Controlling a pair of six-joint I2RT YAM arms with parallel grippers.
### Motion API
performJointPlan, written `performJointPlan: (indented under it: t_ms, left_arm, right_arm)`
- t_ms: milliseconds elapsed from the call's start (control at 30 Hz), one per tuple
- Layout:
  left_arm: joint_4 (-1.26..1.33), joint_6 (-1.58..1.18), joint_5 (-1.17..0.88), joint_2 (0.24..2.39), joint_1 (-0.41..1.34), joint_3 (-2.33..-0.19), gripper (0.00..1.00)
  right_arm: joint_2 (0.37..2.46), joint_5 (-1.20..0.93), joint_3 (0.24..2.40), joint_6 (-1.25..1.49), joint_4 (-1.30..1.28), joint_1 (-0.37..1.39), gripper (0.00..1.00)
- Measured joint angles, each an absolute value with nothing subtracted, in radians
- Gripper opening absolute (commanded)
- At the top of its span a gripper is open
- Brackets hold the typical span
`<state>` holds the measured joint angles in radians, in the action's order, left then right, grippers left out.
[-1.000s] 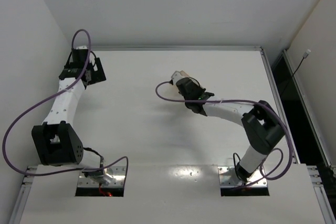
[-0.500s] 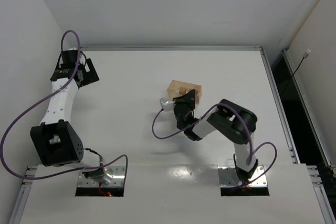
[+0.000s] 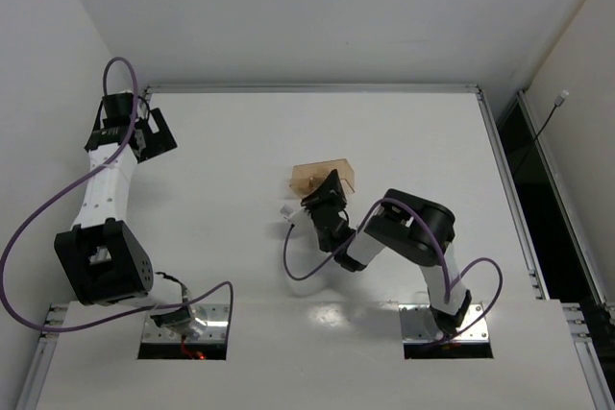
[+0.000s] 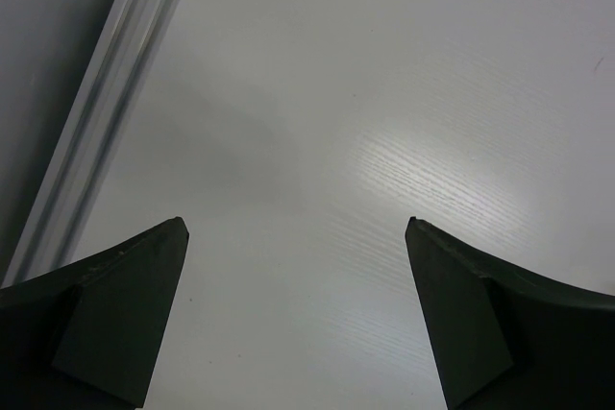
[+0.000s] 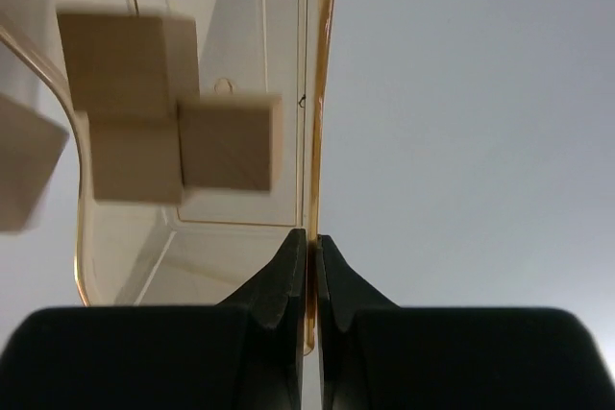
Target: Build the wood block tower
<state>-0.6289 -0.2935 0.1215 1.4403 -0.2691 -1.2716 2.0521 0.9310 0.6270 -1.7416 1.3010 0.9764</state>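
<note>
Left gripper: jaws are spread wide with nothing between them. It hangs over bare white table at the far left edge, just beside the aluminium rail that borders the surface. In the top view this gripper is well apart from all task items.

Right gripper: jaws are pressed nearly together, pinching the thin side wall of a translucent amber container. One finger is inside the wall and one outside. In the top view the right arm is folded back on itself. Its gripper meets the container near the middle of the table, slightly to the right of centre.

Wood blocks: these are tumbling out of the tipped container.
- Three sit together as a touching cluster, one above another with a third against the lower one's right side.
- A further block shows at the left edge of the right wrist view.
- Another is cut off at the top edge.

All appear soft in focus, so face markings cannot be read. Whether the container still touches or is raised off the table cannot be told (the top view is too small to settle it).

Tower: not yet built. The blocks are grouped, not in a single column.
</note>
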Motion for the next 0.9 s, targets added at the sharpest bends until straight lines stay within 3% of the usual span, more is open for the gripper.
performJointPlan:
  t_ms: [333,900]
  left_arm:
    - [-0.632,-0.294,0.08,1.441,-0.269,-1.272,0.95]
    - [-0.643,-0.294,0.062,1.441,-0.269,-1.272,0.95]
  right_arm:
    - [2.001,0.779,0.607,-1.924,1.296,0.972,0.0]
    - [1.987,0.752,0.762,-1.953,1.279,0.882,0.0]
